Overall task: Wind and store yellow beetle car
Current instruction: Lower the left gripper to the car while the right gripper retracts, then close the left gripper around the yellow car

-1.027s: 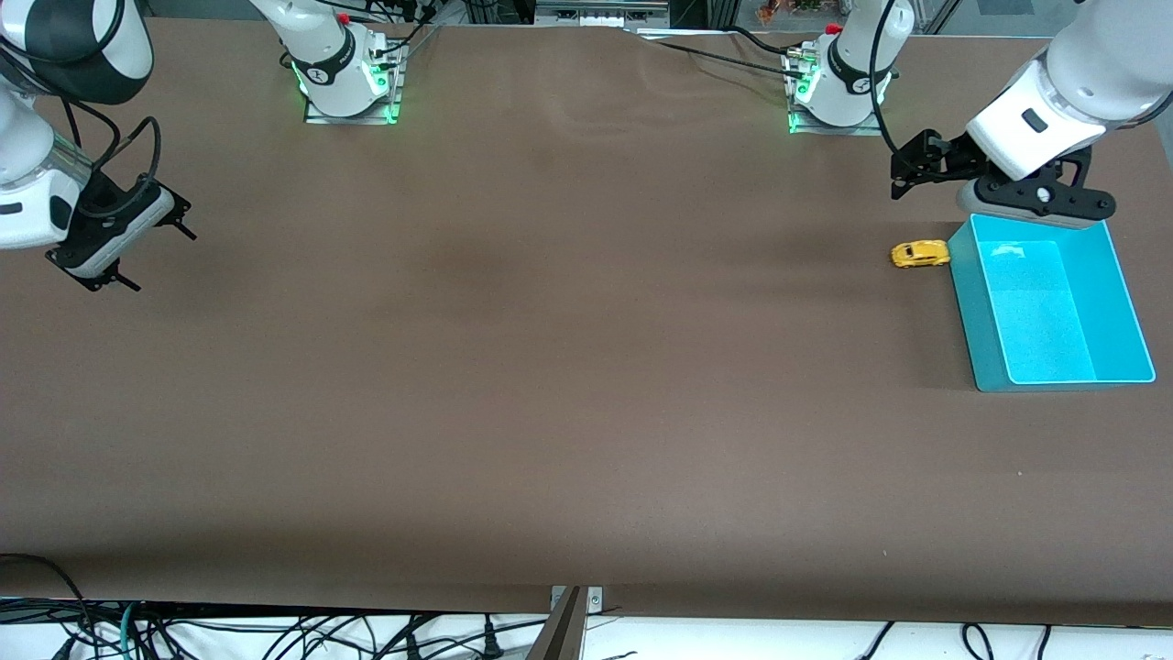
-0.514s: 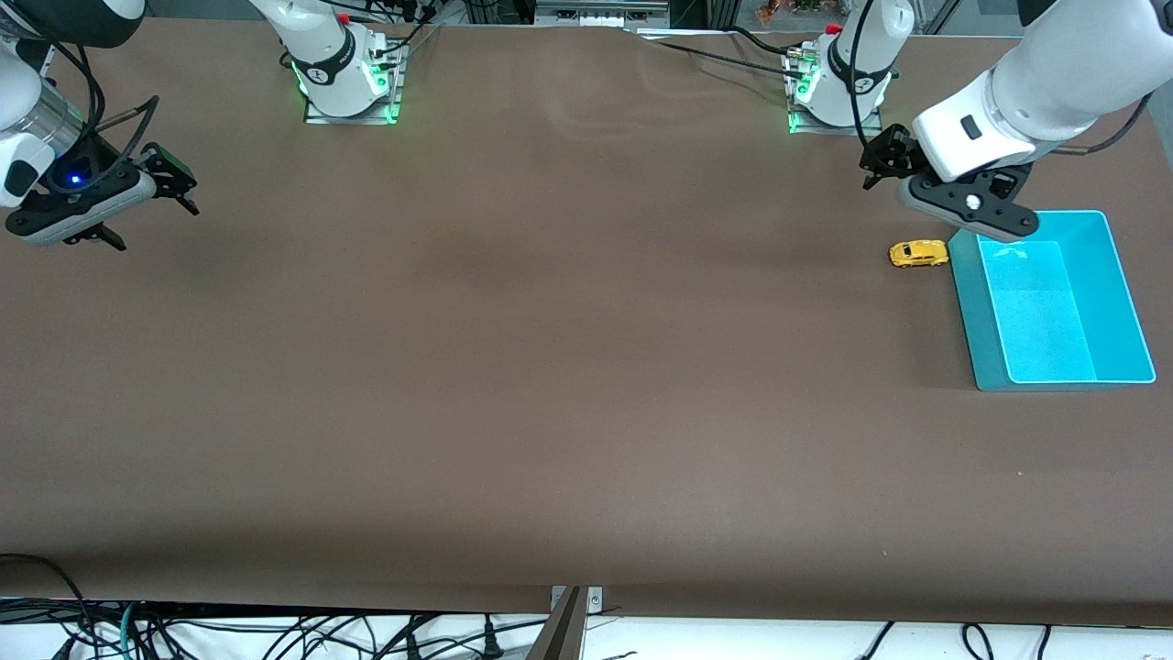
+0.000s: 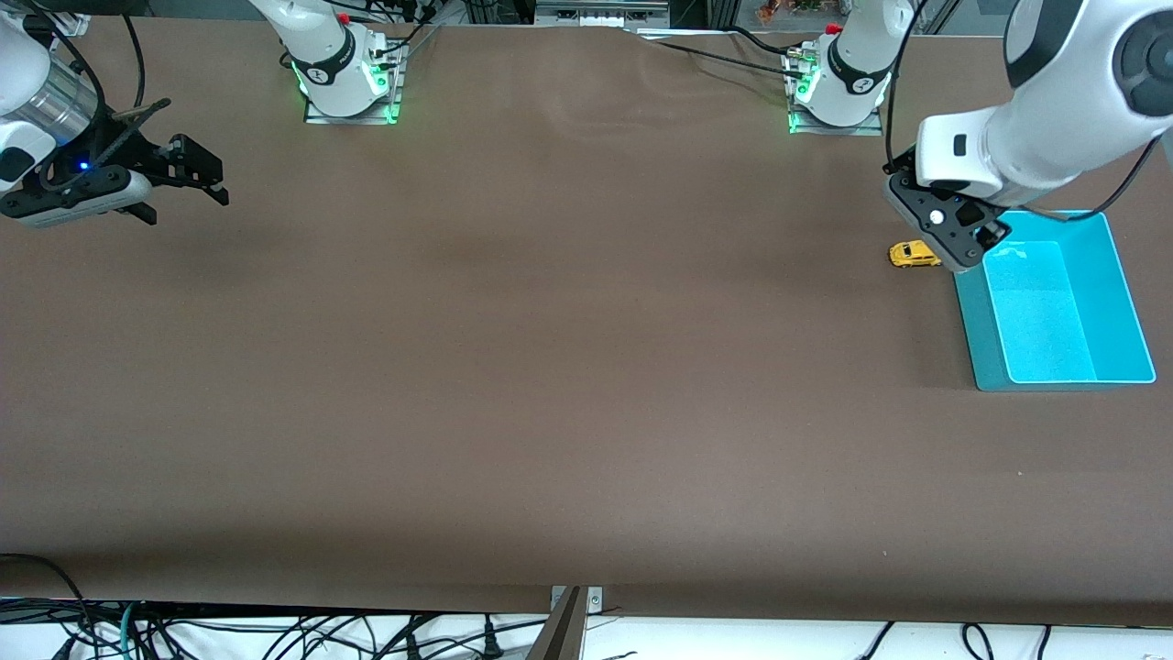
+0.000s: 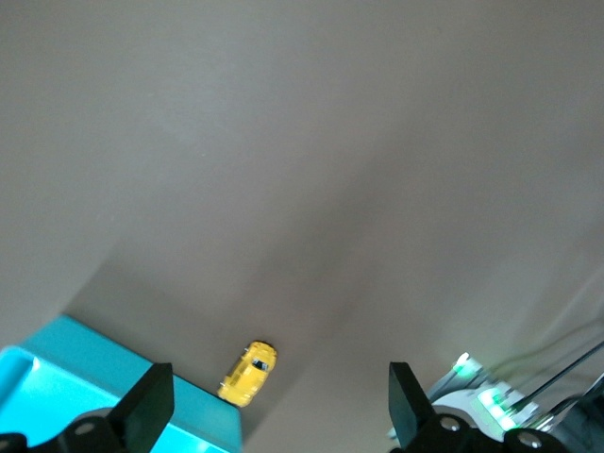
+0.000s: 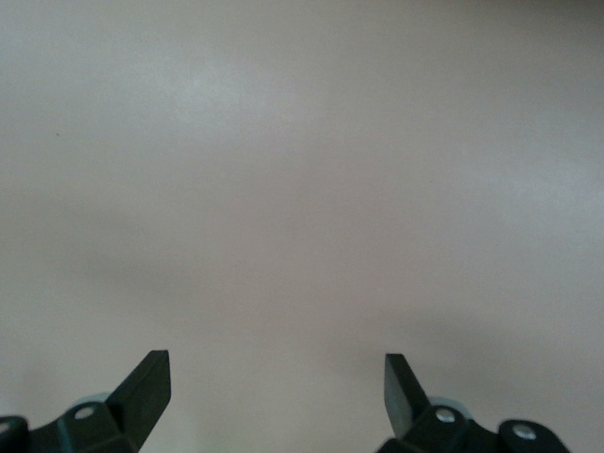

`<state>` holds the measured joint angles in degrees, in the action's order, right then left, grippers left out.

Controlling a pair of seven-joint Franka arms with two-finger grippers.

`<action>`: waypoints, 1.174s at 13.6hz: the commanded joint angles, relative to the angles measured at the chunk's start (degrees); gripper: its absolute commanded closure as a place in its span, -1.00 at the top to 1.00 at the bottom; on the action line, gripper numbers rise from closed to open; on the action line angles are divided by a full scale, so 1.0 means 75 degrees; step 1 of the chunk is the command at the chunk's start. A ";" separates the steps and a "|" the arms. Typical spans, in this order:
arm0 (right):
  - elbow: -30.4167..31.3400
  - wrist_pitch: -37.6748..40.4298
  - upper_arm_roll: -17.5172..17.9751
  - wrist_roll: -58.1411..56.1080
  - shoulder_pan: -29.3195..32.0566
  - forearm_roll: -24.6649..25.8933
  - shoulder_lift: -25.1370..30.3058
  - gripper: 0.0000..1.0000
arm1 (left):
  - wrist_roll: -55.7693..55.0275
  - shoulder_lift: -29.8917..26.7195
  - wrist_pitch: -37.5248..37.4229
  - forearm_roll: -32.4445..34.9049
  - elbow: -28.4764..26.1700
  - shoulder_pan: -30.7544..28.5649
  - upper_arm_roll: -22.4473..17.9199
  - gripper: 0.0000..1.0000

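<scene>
The yellow beetle car (image 3: 914,254) stands on the brown table, right beside the corner of the teal bin (image 3: 970,321) that is toward the robots' bases. In the left wrist view the car (image 4: 248,372) lies against the bin's wall (image 4: 113,387). My left gripper (image 3: 951,236) hangs in the air over the car and that bin corner. It is open and empty (image 4: 278,406), with the car showing between its fingers (image 4: 151,406). My right gripper (image 3: 213,180) is open and empty (image 5: 276,382) above bare table at the right arm's end.
The teal bin has nothing in it and sits at the left arm's end of the table. The two arm bases (image 3: 348,78) (image 3: 838,87) stand along the table's edge farthest from the front camera. Cables hang below the table's near edge.
My left hand has swung down from over the bin's edge to over the car. My right gripper has turned and shifted a little toward the table's far edge. The car has not moved.
</scene>
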<state>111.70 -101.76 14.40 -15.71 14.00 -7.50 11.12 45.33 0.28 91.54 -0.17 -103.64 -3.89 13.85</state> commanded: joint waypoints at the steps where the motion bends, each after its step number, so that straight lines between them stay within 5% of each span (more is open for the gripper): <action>1: -0.0174 0.0325 -0.0103 0.0161 -0.0039 -0.0161 0.0064 1.00 | 0.1697 -0.0202 0.0718 0.0128 -0.1236 -0.0359 0.0040 1.00; 9: -0.0608 0.0653 -0.0173 0.0126 -0.0015 -0.0055 -0.0182 1.00 | 0.4944 -0.0097 0.3903 0.0667 -0.4155 -0.1964 0.0052 1.00; 12: -0.0701 0.0748 -0.0173 0.0161 -0.0015 0.0073 -0.0182 1.00 | 0.6140 0.0722 0.4667 0.1077 -0.4369 -0.3051 0.0063 1.00; 16: -0.0807 0.0877 -0.0208 0.0173 0.0008 0.0156 -0.0182 1.00 | 0.6705 0.0666 0.5848 0.1077 -0.5244 -0.3278 0.0274 1.00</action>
<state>107.59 -96.98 13.20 -15.45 14.09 -7.18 10.39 94.29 6.80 130.17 6.71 -138.04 -27.65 14.20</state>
